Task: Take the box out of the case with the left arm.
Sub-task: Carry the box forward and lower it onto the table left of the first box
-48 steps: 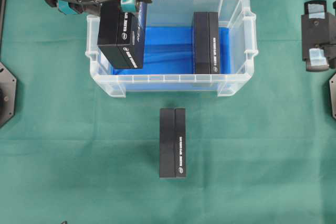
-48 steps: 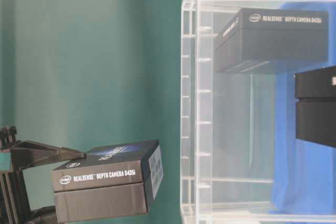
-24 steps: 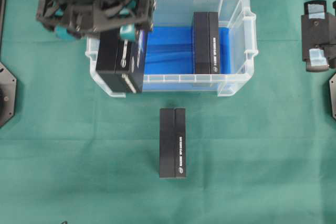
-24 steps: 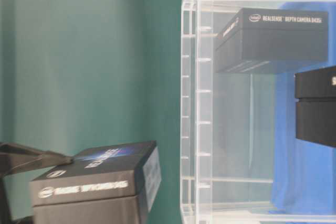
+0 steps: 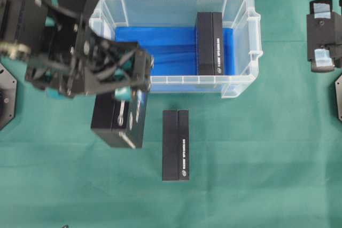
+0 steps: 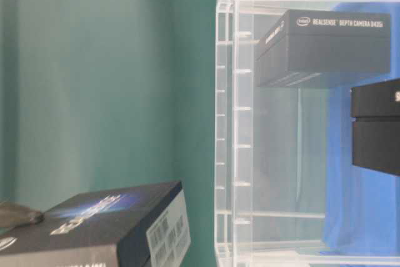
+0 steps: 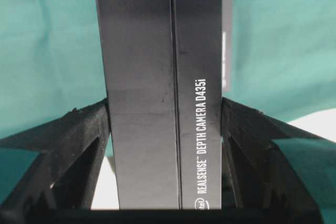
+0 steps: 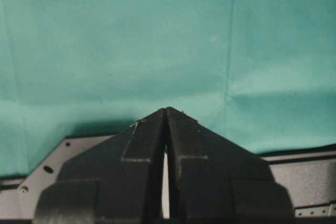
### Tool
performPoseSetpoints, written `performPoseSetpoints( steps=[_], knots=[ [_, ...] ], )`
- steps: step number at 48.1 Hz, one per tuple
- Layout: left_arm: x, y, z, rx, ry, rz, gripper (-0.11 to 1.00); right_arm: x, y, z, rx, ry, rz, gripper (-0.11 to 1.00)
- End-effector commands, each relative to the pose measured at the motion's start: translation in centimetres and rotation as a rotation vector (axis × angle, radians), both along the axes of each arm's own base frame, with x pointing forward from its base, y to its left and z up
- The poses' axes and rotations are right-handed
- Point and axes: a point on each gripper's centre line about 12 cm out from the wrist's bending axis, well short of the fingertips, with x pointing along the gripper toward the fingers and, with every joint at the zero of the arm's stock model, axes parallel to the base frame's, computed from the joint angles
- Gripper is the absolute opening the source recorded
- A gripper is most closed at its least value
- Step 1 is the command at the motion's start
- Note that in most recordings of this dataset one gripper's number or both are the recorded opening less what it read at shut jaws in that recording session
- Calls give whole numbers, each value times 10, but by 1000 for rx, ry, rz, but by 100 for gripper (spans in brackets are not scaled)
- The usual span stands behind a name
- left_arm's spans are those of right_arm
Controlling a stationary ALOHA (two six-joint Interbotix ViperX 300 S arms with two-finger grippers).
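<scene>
My left gripper (image 5: 124, 94) is shut across the middle of a black box (image 5: 115, 124) with white "RealSense" lettering. It holds the box outside the case, over the green cloth just in front of the case's front-left corner. In the left wrist view the box (image 7: 163, 77) fills the gap between both black fingers (image 7: 79, 135), and the gripper (image 7: 164, 103) presses it from both sides. The clear case (image 5: 251, 25) with its blue floor still has a second black box (image 5: 209, 44) standing on edge at its right. My right gripper (image 8: 166, 111) is shut on nothing.
A third black box (image 5: 176, 145) lies on the cloth in front of the case, just right of the held box. The right arm (image 5: 322, 36) rests at the right edge. The table-level view shows the case wall (image 6: 234, 123) and the held box's corner (image 6: 106, 223).
The left arm has carried the box from over the case's left end, across the front-left rim, toward the near side. The box now hangs over the cloth. The right arm has not moved.
</scene>
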Motion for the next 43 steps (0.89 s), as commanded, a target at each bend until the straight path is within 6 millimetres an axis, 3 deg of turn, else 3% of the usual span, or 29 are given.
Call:
performPoseSetpoints(
  steps=[1,12,43],
  knots=[
    [-10,-14,23,-19,-74,-11,61,0,-1,4,-5,-18,2,0],
    [-13,-38,23,-51,-73,6,61,1,-1,3,-7,-15,3,0],
    [-13,-39,22,-50,-69,10,61,0,-1,4,-7,-18,3,0]
  ],
)
